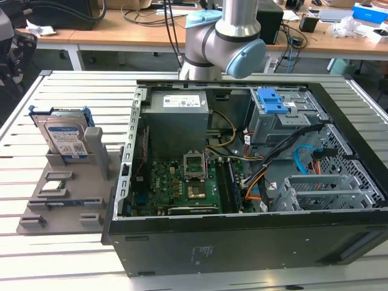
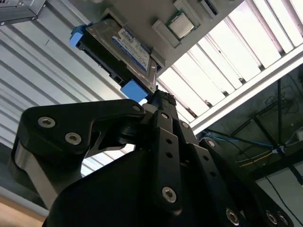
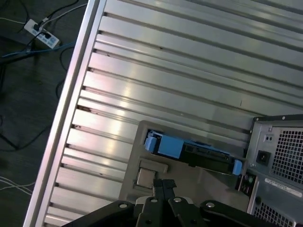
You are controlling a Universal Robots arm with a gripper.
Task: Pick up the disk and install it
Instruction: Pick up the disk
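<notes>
The disk (image 1: 63,138) stands on edge in a slot of the grey holder (image 1: 73,200) at the exterior view's left, silver with a white-and-blue label and a blue carrier bracket. In both wrist views the disk (image 2: 124,45) (image 3: 189,150) lies close to the fingertips. My gripper (image 2: 161,97) (image 3: 164,182) hangs above the holder with its black fingers drawn together and nothing between them. In the exterior view the arm's elbow joint (image 1: 227,36) sits behind the case.
An open computer case (image 1: 242,242) fills the middle and right of the slatted metal table (image 1: 66,85), with a drive cage and blue latch (image 1: 271,100) at its back right. A small square chip (image 1: 54,186) (image 2: 180,24) lies on the holder.
</notes>
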